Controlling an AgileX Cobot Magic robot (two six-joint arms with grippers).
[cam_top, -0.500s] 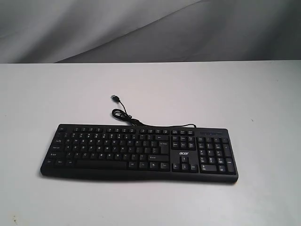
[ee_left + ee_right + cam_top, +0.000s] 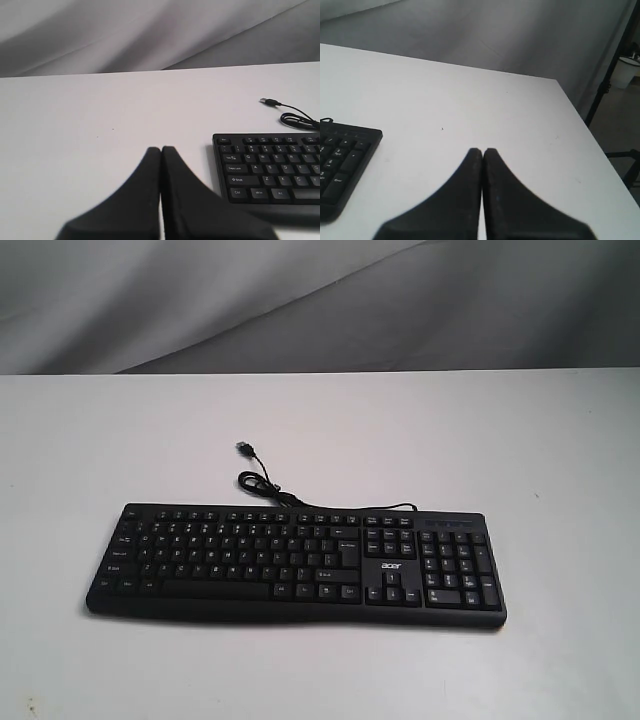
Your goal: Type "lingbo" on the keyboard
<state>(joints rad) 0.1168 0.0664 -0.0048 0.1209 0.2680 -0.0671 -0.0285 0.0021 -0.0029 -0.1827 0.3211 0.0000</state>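
Observation:
The black keyboard [image 2: 296, 565] with white legends and an "acer" logo lies across the middle of the white table [image 2: 320, 430]. Its thin USB cable [image 2: 262, 480] curls behind it, unplugged. Neither arm shows in the exterior view. In the left wrist view my left gripper [image 2: 161, 149] is shut, empty, over bare table beside the keyboard's Ctrl-and-Shift end [image 2: 270, 167]. In the right wrist view my right gripper [image 2: 482, 150] is shut and empty, off the keyboard's number-pad end [image 2: 342, 160].
A grey cloth backdrop [image 2: 320, 300] hangs behind the table. The table's side edge [image 2: 592, 140] runs close to my right gripper, with a dark stand [image 2: 610, 75] and floor beyond it.

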